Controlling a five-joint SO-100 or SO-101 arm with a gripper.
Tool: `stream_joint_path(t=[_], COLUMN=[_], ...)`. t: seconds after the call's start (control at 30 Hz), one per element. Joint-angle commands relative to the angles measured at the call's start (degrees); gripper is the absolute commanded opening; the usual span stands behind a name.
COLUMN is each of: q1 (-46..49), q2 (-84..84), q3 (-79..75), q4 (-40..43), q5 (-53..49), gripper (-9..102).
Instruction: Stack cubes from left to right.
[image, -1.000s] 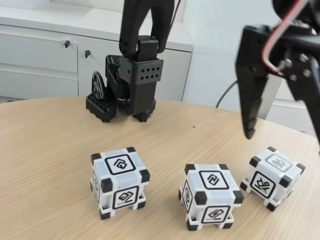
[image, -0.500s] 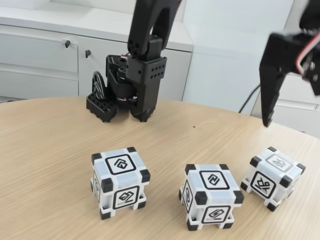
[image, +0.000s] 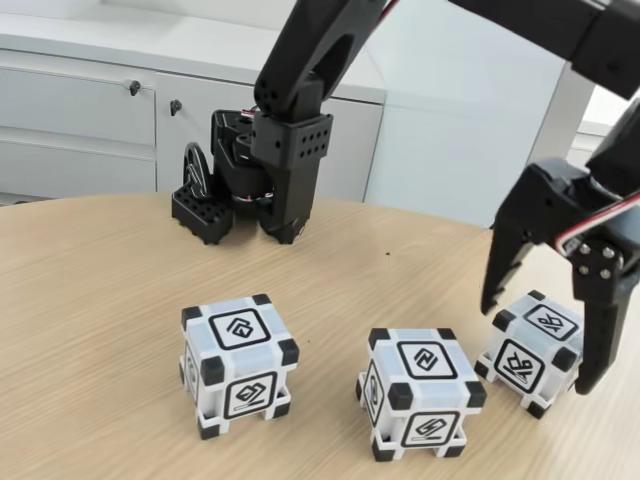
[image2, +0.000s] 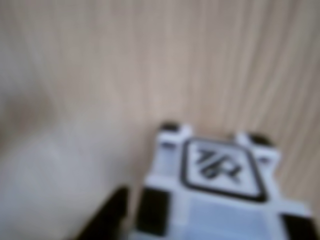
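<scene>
Three white cubes with black corner blocks are seen on the wooden table (image: 90, 300) in the fixed view, set in a loose row and well apart from one another. The left cube (image: 240, 365) stands nearest the left side of that view, the middle cube (image: 420, 392) lies to its right and a little nearer the camera, and the right cube (image: 530, 352) sits close to the right edge, turned at an angle to the other two. Each visible face is marked with a black-framed square glyph. The right cube is straddled by the gripper (image: 540, 345) — its two black fingers are spread wide, one finger's tip beside the cube's left top corner and the other down along its right side, and whether either finger touches the cube cannot be told. In the blurred wrist view, the same cube (image2: 220, 195) is shown from above at the lower edge of the picture, with a dark finger (image2: 107, 215) just beside its lower left corner. Behind the cubes, the arm's black base (image: 270, 170) is mounted at the far side of the table, and a pale cabinet (image: 80, 110) with small dark knobs is seen beyond it.
</scene>
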Motion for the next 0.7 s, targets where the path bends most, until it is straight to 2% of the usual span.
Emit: stream_joint_path(t=[0.0,0.3,0.67], q1=[0.26,0.26,1.05], q2=[0.53,1.49,4.31], q3=[-1.23,-1.49,-2.11], q4=[-2.37,-2.46,-2.11], q5=[0.70,1.67,1.32], gripper=[25,19,18])
